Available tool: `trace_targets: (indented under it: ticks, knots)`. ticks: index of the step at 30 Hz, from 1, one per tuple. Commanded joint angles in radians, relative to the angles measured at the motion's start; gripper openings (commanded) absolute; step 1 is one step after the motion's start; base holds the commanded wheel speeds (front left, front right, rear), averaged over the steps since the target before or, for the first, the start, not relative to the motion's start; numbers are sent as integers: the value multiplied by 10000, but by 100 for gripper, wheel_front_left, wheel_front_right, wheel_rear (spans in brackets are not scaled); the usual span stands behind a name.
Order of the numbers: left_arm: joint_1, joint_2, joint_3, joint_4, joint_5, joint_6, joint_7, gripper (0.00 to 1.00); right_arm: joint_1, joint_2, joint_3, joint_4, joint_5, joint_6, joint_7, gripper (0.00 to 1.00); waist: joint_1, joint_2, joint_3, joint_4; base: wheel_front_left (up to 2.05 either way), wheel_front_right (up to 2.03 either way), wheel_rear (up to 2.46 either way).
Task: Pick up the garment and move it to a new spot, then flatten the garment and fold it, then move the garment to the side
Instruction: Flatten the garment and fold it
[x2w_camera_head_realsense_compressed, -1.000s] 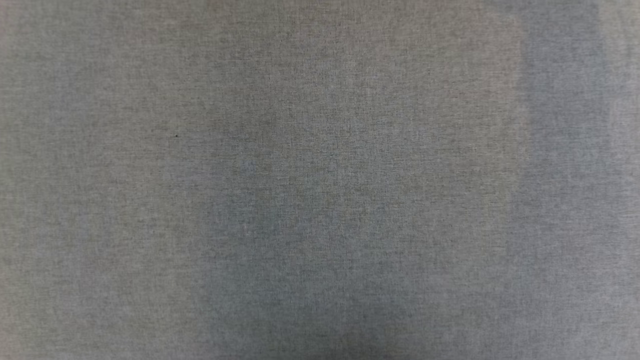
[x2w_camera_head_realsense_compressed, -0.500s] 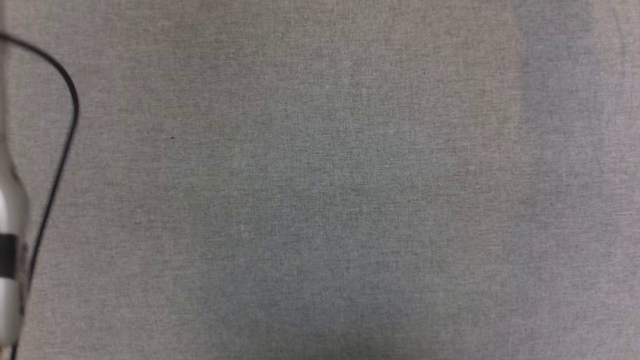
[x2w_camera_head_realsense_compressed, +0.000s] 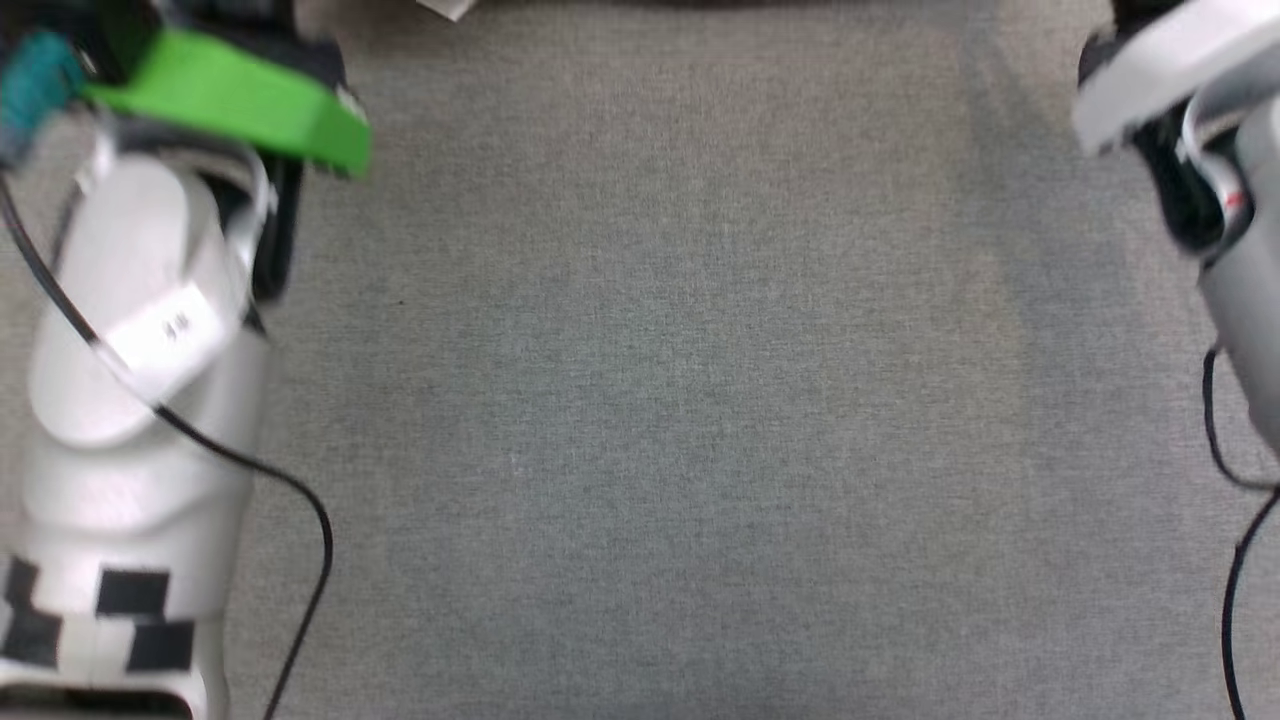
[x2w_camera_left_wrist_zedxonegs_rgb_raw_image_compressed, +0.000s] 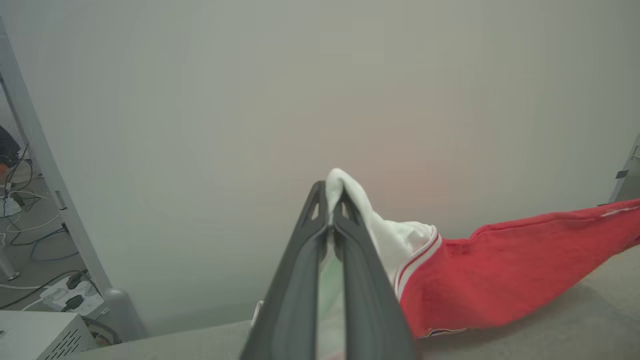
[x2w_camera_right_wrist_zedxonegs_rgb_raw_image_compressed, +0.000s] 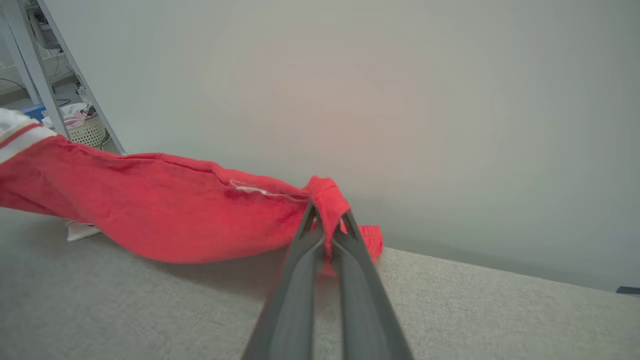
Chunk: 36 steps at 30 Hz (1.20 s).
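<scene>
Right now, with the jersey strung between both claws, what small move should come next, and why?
Probably lower both together onto the grey surface, cloth taut. The left claw pinches a white sleeve, the right claw a red edge, and the garment sags between them over that surface.

The left arm (x2w_camera_head_realsense_compressed: 140, 400), a sliver half a second ago, is now seen well inside the head view. The right arm (x2w_camera_head_realsense_compressed: 1240, 300) is brought in too, with a white scrap, possibly the garment (x2w_camera_head_realsense_compressed: 447, 8), at the top edge.
</scene>
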Motion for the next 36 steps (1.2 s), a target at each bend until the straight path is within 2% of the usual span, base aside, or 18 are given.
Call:
trace_targets:
  ticks: [1,6,12,20,26,36]
  knots:
    - [646,-89,86,-167,93,9,-58,0,527,-133,111,-180,156,-6,-88,0,1,0,-748,131,0,0,0]
    - [2616,-183,-130,-441,427,-27,-58,0,2268,-517,211,-727,474,-6,-89,0,1,0,-1493,243,0,0,0]
    - [4853,-289,-66,-707,311,-63,-58,0,4238,-896,706,-1147,760,-6,-77,0,1,0,-2345,278,0,0,0]
    - [7856,-835,164,-1031,173,60,-58,0,6542,-1677,1132,-2040,1510,-6,170,0,1,0,-3414,396,0,0,0]
    - [9270,-1062,160,-1043,150,42,-59,0,8091,-2167,954,-2802,1717,-6,521,0,1,0,-3859,505,0,0,0]
    - [11236,-1232,-541,-515,-184,-35,-19,0,11152,-2337,-381,-3986,1775,-6,872,0,1,0,-4504,737,0,0,0]
